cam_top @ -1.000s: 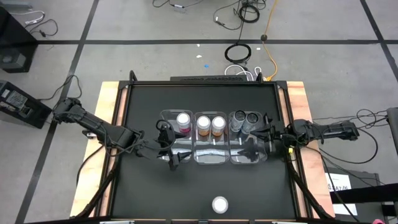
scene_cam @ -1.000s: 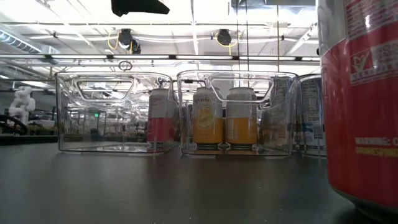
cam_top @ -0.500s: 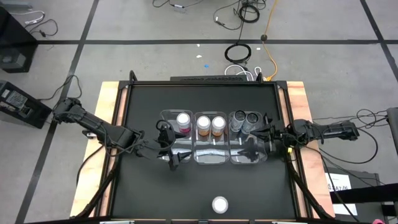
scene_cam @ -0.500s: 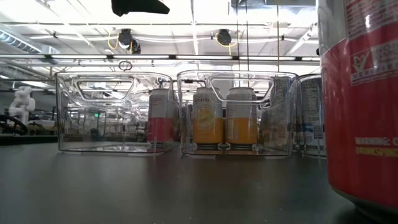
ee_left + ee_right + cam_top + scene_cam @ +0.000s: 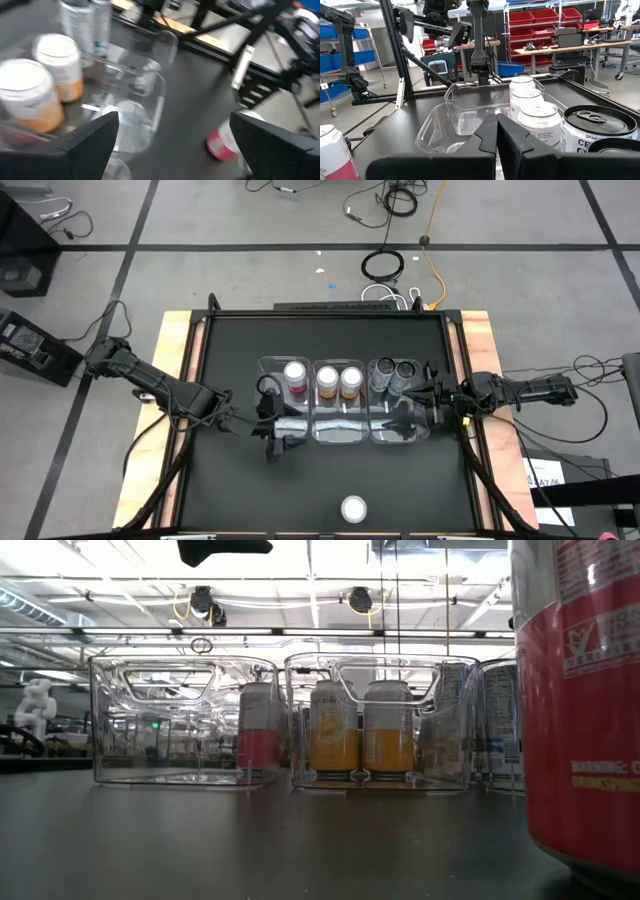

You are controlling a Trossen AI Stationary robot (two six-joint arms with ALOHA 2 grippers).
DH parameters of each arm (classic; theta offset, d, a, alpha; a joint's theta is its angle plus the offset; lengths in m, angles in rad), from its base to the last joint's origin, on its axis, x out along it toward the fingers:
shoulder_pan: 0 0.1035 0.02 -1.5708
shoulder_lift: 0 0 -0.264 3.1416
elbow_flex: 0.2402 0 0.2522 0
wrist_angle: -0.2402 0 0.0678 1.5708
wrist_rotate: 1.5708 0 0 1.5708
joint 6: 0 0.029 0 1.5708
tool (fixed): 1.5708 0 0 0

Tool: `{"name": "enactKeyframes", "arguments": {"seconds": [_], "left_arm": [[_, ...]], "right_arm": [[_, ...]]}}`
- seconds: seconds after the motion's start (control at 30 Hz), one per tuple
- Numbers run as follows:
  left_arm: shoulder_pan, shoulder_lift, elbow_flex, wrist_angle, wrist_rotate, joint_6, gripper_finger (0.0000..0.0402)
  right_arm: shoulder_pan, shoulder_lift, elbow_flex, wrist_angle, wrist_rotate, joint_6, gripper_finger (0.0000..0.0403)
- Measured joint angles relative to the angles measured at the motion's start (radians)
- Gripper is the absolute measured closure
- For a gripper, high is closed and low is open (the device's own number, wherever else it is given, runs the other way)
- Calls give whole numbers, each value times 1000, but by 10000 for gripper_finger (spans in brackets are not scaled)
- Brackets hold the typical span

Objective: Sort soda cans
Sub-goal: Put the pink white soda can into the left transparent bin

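Observation:
Three clear bins stand side by side mid-table. The left bin (image 5: 283, 412) holds one pink soda can (image 5: 295, 375). Two orange cans (image 5: 338, 381) are in the middle bin and two dark cans (image 5: 393, 371) in the right bin. Another pink can (image 5: 354, 508) stands upright alone near the table's near edge, and looms large in the low view (image 5: 578, 700). My left gripper (image 5: 276, 432) hovers open above the left bin's near part; its wrist view shows nothing between its fingers (image 5: 175, 145). My right gripper (image 5: 498, 142) is shut and holds nothing, level at the right bin's right side (image 5: 424, 395).
The black tabletop (image 5: 230, 490) lies bare around the lone pink can. The near halves of all three bins (image 5: 338, 430) hold no cans. Black frame rails (image 5: 330, 311) run along the table's edges, and cables lie on the floor beyond the far edge.
My left gripper has turned a little at the wrist above the left bin, staying open and in place. The cans and bins have kept still.

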Motion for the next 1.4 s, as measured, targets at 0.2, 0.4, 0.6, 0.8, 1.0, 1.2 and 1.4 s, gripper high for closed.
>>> {"name": "enactKeyframes", "arguments": {"seconds": [0.2,0.4,0.6,0.8,1.0,1.2,1.4], "left_arm": [[20,0,0,0,150,20,13],[20,24,39,-12,214,-24,13],[-26,149,186,-4,211,-14,13],[-46,339,400,-85,215,-1,13],[-74,534,666,-253,223,-6,13],[-97,699,917,-438,229,-56,13],[-102,812,1059,-492,237,-111,13]], "right_arm": [[0,0,0,0,0,0,403],[0,0,0,0,0,0,403],[0,0,0,0,0,0,403],[0,0,0,0,0,0,403],[0,0,0,0,0,0,403],[0,0,0,-1,0,0,403],[0,0,0,-1,0,0,403]]}}
